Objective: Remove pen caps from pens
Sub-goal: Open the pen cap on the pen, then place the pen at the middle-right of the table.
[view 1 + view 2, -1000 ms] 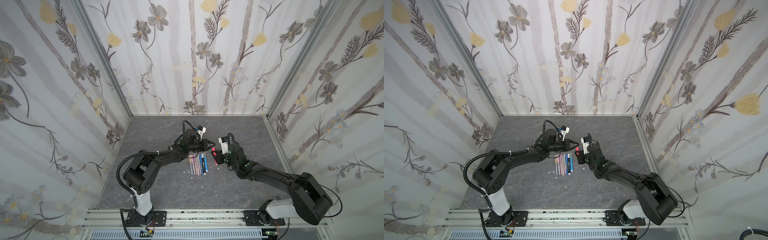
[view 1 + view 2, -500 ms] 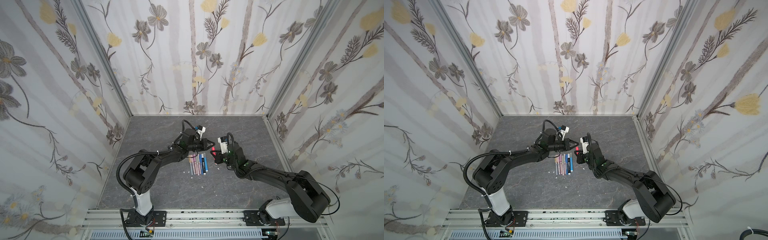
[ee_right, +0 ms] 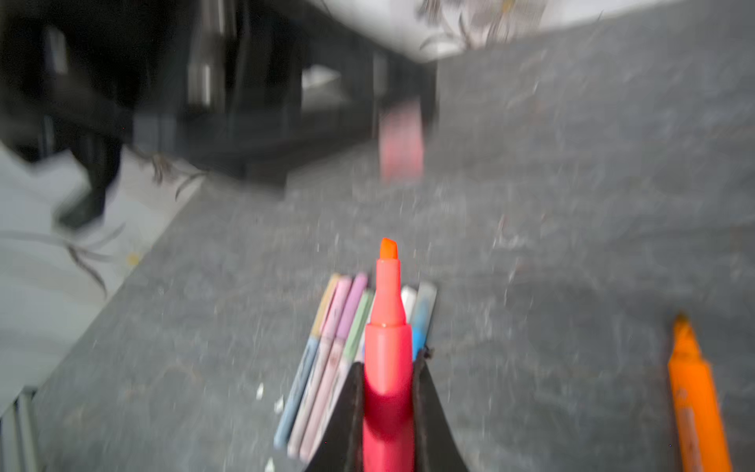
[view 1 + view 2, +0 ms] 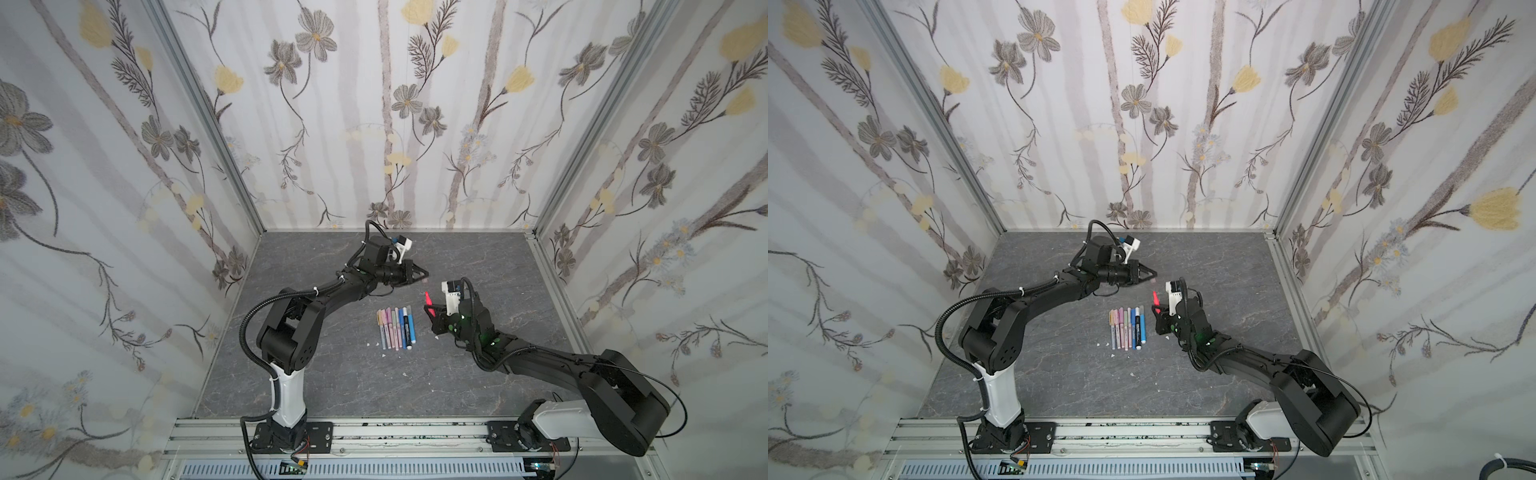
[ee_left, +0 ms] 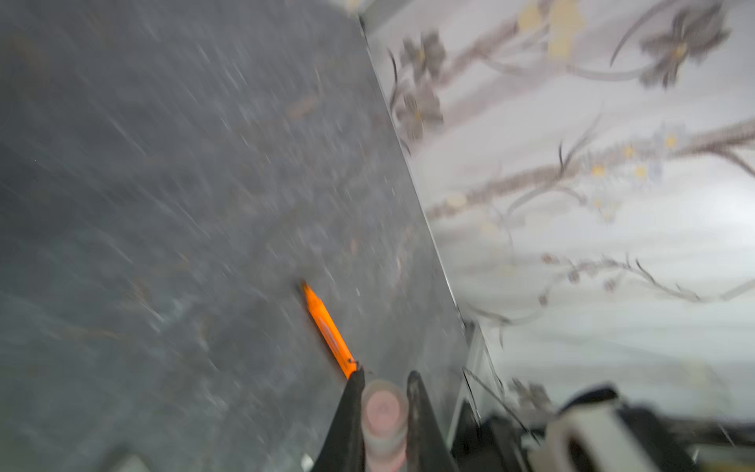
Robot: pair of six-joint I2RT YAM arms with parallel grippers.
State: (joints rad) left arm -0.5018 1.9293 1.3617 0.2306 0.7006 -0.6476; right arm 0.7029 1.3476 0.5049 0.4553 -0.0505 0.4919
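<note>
The left pincer (image 5: 386, 375) pinches a pink cap (image 5: 384, 408). The right pincer (image 3: 389, 363) clamps the bare-tipped red pen (image 3: 387, 310), apart from that cap, near the row of pens (image 4: 397, 328) on the table (image 4: 332, 395).

Row of pens (image 4: 397, 328) centre, open tabletop (image 4: 332, 386) around

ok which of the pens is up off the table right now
The red pen, held in the right gripper with its tip bare; the row of pens and the orange pen lie on the table.
</note>
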